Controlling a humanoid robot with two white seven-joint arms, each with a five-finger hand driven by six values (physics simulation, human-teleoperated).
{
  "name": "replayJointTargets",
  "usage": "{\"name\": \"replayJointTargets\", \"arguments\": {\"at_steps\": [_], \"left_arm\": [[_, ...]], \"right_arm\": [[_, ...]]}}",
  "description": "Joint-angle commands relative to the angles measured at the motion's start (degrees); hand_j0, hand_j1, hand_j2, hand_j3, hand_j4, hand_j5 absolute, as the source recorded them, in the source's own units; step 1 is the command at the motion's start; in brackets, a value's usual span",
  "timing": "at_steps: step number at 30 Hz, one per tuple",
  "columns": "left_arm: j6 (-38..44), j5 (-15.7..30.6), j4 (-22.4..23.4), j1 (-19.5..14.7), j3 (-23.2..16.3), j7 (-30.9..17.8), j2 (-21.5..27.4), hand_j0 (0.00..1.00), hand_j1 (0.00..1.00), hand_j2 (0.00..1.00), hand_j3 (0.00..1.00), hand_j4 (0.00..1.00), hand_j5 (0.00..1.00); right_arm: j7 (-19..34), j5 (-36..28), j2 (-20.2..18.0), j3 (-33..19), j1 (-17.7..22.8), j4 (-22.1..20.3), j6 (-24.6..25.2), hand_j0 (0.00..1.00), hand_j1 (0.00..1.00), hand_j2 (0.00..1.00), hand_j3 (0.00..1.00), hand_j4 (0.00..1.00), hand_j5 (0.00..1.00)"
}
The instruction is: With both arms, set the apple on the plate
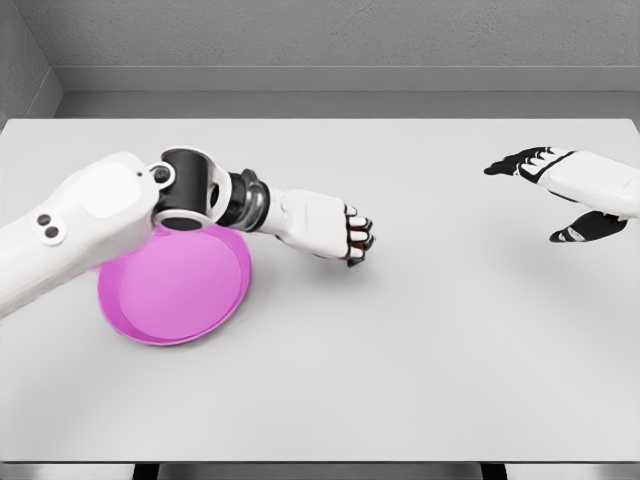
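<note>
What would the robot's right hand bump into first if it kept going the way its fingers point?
Probably nothing. The right hand points left across the bare table; the left hand sits lower in the picture, apparently off that line.

Here's the table (430,360), a wide pale grey top, smooth and matte, filling nearly the whole head view. Its far edge runs straight across the upper part of the picture, and its near edge cuts along the bottom. Under that near edge there's a strip of darker floor (320,471), with a couple of dark uprights just peeking out below the table. Beyond the far edge stands a grey back wall (340,35), lightly textured, with a darker band along its foot. At the far left corner a side wall (22,60) angles in to meet it.
</note>
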Motion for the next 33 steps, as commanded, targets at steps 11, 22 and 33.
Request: {"name": "replayJointTargets", "arguments": {"at_steps": [11,22,33], "left_arm": [[0.12,8.45,-13.29,-0.62,1.79,-0.34,19.15,0.11,0.11,0.11,0.11,0.11,0.11],[0.12,9.25,-14.61,3.6,4.78,-0.96,31.45,0.11,0.11,0.11,0.11,0.11,0.11],[0.12,7.75,-14.43,6.24,4.43,-0.87,31.54,1.0,1.0,1.0,1.0,1.0,1.0]], "right_arm": [[-0.02,-0.26,-0.05,0.0,0.0,-0.01,0.12,1.0,1.0,1.0,1.0,1.0,1.0],[-0.02,-0.26,-0.14,0.0,0.0,-0.01,0.12,1.0,1.0,1.0,1.0,1.0,1.0],[-0.02,-0.26,-0.14,0.0,0.0,-0.01,0.12,1.0,1.0,1.0,1.0,1.0,1.0]]}}
